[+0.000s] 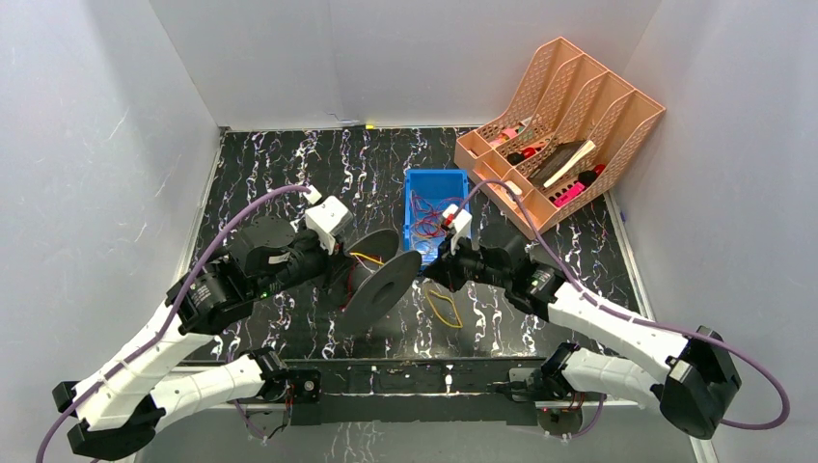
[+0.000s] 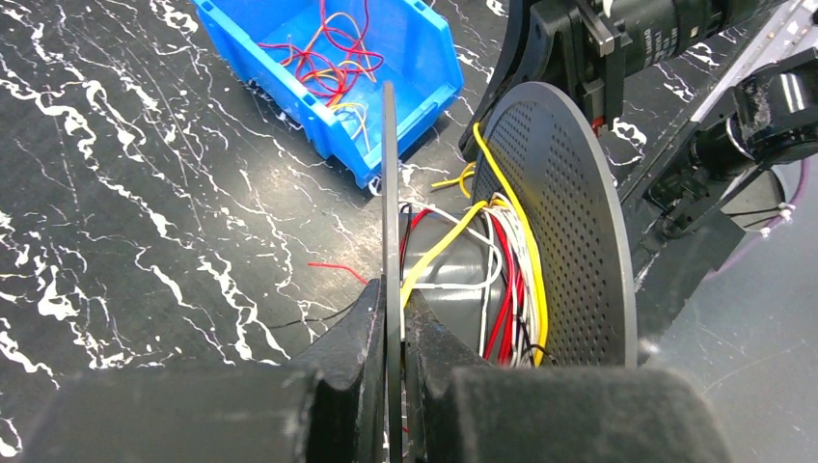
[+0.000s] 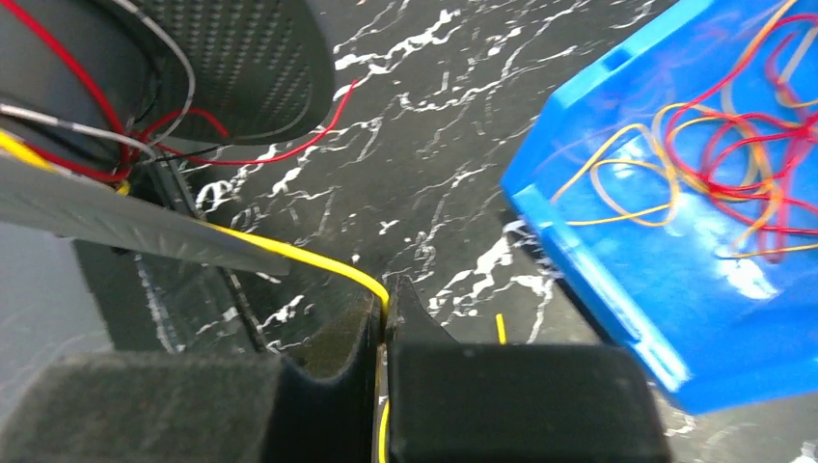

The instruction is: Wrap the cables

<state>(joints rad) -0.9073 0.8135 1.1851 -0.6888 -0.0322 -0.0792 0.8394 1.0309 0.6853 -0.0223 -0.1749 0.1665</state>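
Observation:
A dark grey spool [image 1: 381, 275] with two perforated discs is held tilted in the air above mid-table; red, white and yellow cables [image 2: 502, 280] are wound on its core. My left gripper [image 2: 394, 318] is shut on the thin rim of one spool disc [image 2: 390, 193]. My right gripper [image 3: 386, 313] is shut on a yellow cable [image 3: 299, 256] that runs taut from its fingertips to the spool [image 3: 222, 58]. More yellow cable [image 1: 444, 309] lies looped on the table below the right gripper [image 1: 431, 272]. A loose red cable [image 3: 289, 149] trails from the spool.
A blue bin [image 1: 436, 207] with tangled red and yellow wires [image 2: 328, 58] sits behind the spool, also showing in the right wrist view [image 3: 675, 222]. A peach file rack [image 1: 569, 125] holding tools stands at the back right. White walls enclose the black marbled table [image 1: 289, 164].

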